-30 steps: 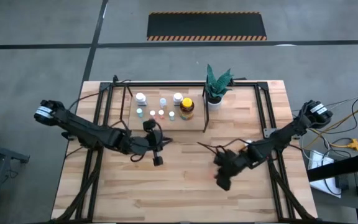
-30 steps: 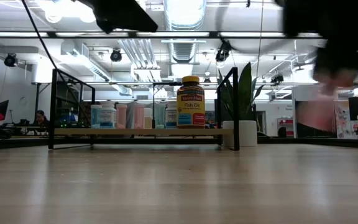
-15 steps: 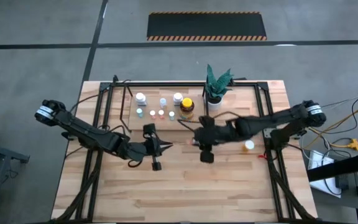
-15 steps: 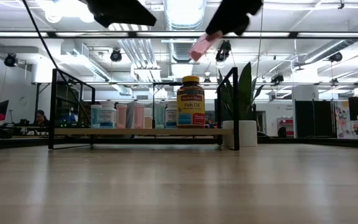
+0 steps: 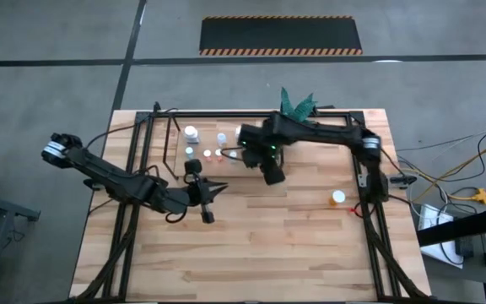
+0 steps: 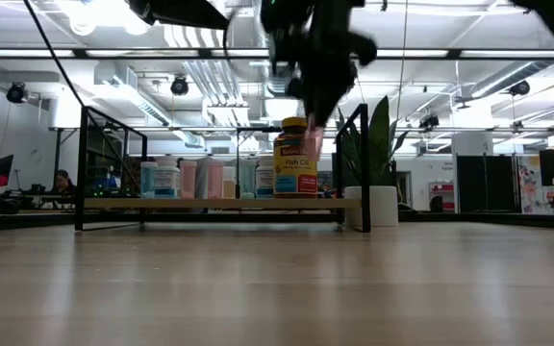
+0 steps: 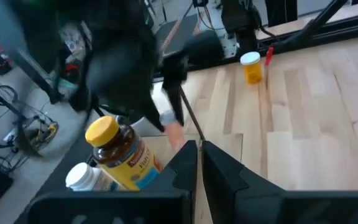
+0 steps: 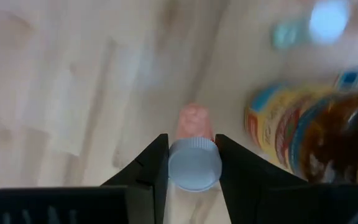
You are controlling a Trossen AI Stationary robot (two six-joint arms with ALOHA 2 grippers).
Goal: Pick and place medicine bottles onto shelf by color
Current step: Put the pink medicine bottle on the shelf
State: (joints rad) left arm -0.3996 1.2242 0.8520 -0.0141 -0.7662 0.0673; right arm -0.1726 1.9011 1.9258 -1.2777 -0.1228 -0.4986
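Observation:
My right gripper [image 8: 193,163] is shut on a small pink bottle [image 8: 194,121] with a pale cap. It hovers over the shelf's [image 5: 218,169] right part, beside the large amber yellow-capped bottle [image 6: 295,159]. Several small bottles [image 5: 207,153] stand upright on the shelf's light-wood panel [image 6: 210,204]. One orange bottle [image 5: 337,198] stands on the tabletop near the right edge. My left gripper [image 5: 205,192] is shut on nothing and hangs over the table just near of the shelf. My right gripper pinches the pink bottle's cap [image 8: 194,168] between its two fingers [image 8: 158,163], coming from above and pointing down. The bottle's body hangs below the fingers [image 7: 176,134], lifted clear of the shelf, next to the amber bottle.
A green spiky plant [image 5: 298,101] in a white pot [image 6: 383,204] stands at the shelf's right end. Black metal bars [image 5: 146,139] frame the shelf and run along the table's sides. Bare tabletop [image 5: 260,245] lies near of the shelf.
My right gripper has carried the pink bottle from the table's near right part up and across toward the far left. It has come over the shelf beside the amber bottle. My left gripper has shifted slightly toward the left.

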